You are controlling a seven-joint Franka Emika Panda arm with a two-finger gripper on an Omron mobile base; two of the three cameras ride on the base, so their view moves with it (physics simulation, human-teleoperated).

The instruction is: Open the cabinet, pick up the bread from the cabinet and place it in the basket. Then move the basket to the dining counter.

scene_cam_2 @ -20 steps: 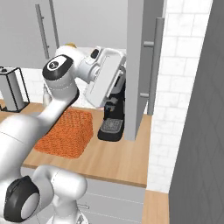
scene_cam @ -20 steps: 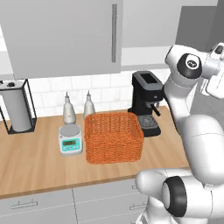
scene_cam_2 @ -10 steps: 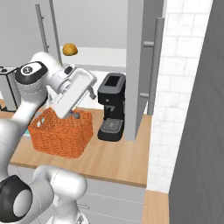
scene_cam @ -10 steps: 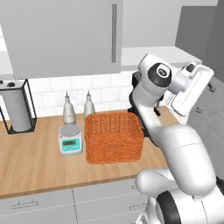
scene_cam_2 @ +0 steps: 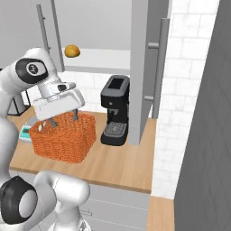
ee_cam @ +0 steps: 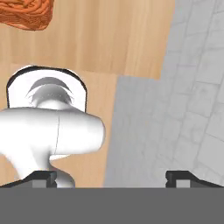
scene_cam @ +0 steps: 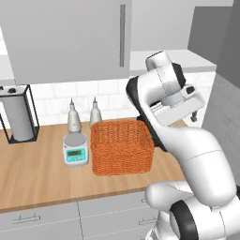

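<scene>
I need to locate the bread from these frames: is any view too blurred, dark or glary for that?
No: right base view is evenly lit and sharp, the bread clear on the cabinet shelf; left base view is equally sharp, no glare; hand view is sharp but aimed down at counter and floor.

A: The basket (scene_cam: 121, 146) is bright orange wicker; the coffee machine (scene_cam_2: 116, 109) beside it is black.

B: And the bread (scene_cam_2: 71, 51) above the basket is golden-tan, the cabinet (scene_cam: 70, 37) light grey, wall tiles (scene_cam: 51, 101) behind the basket white.
</scene>
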